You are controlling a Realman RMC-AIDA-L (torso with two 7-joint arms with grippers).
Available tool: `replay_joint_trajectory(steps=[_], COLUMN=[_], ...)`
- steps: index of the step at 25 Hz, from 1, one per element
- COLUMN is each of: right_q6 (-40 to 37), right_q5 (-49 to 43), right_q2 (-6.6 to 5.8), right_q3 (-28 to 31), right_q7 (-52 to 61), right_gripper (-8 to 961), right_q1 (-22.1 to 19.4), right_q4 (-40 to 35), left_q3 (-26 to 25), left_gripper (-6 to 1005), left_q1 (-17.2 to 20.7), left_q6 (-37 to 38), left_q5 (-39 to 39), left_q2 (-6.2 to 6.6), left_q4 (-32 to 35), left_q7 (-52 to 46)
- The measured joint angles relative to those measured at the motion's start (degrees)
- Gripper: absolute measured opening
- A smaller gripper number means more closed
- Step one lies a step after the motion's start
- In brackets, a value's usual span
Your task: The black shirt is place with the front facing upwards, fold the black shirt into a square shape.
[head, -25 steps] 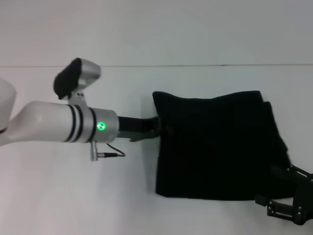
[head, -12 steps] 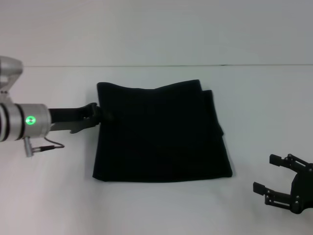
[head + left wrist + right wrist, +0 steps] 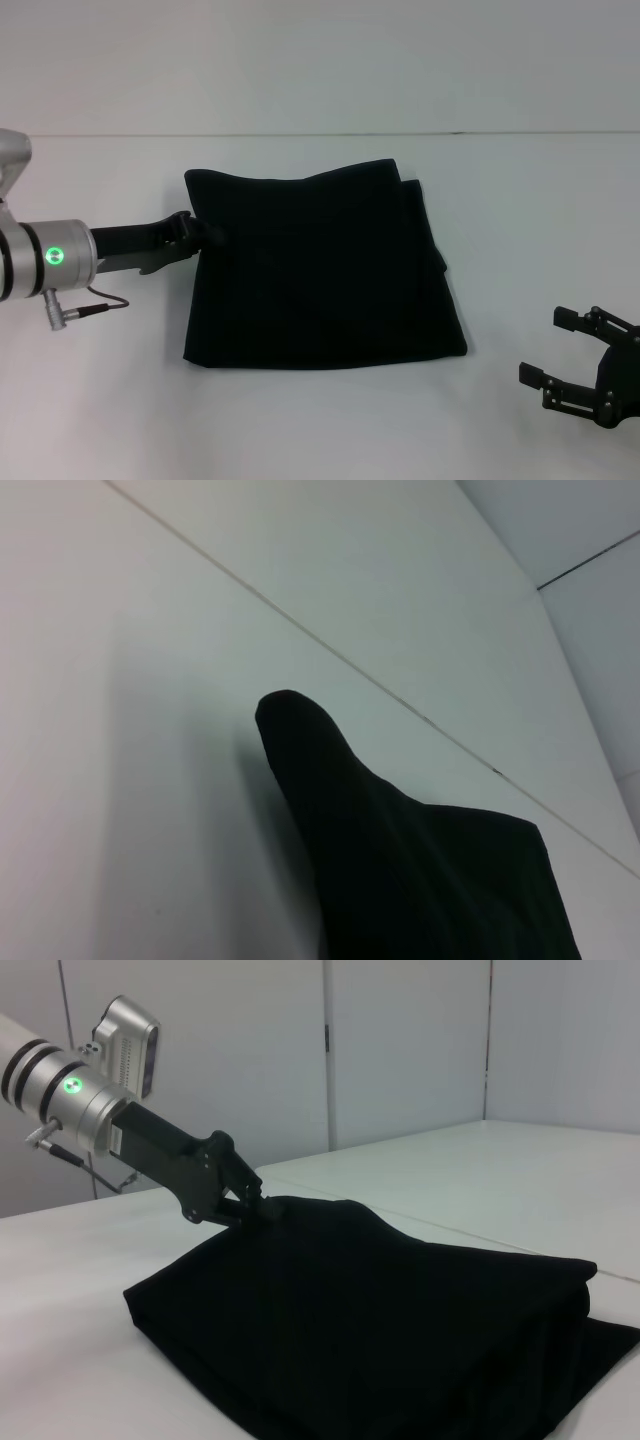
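A white table (image 3: 320, 430) fills the scene, with the black shirt (image 3: 320, 270) lying near its middle, folded into a rough square several layers thick; 1 lower layer sticks out slightly along the side facing the robot's right. No lettering or label shows. The left gripper (image 3: 205, 235) reaches in from the robot's left, its fingers pinched closed on the shirt's left edge near the far corner, and the cloth rises into a small peak at that spot. The right gripper (image 3: 572, 360) hovers low near the table's front right, well apart from the shirt, its 2 fingers spread wide and holding nothing.
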Motion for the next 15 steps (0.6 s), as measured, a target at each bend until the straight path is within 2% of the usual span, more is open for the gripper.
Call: replay_joint_trajectory(steps=[8, 12, 15], right_q6=[0.02, 0.07, 0.12], right_q5=[0.1, 0.31, 1.18], right_q2=[0.13, 0.19, 0.2], right_q3=[1.86, 3.07, 4.77], right_q7=[-0.06, -0.26, -1.62], right_gripper=[915, 915, 914], right_q1=[0.6, 1.2, 1.91], right_q4=[0.03, 0.47, 1.88], left_q3=[-0.49, -0.61, -1.13], left_gripper=[239, 378, 470], left_q1=[1.06, 2.85, 5.55], left_q6=[1.93, 4.3, 6.19], left_q5=[0.0, 0.0, -0.7], left_q2=[-0.23, -0.27, -1.63], left_q4=[1.65, 4.29, 8.82], left_q7=[6.53, 16.22, 26.56])
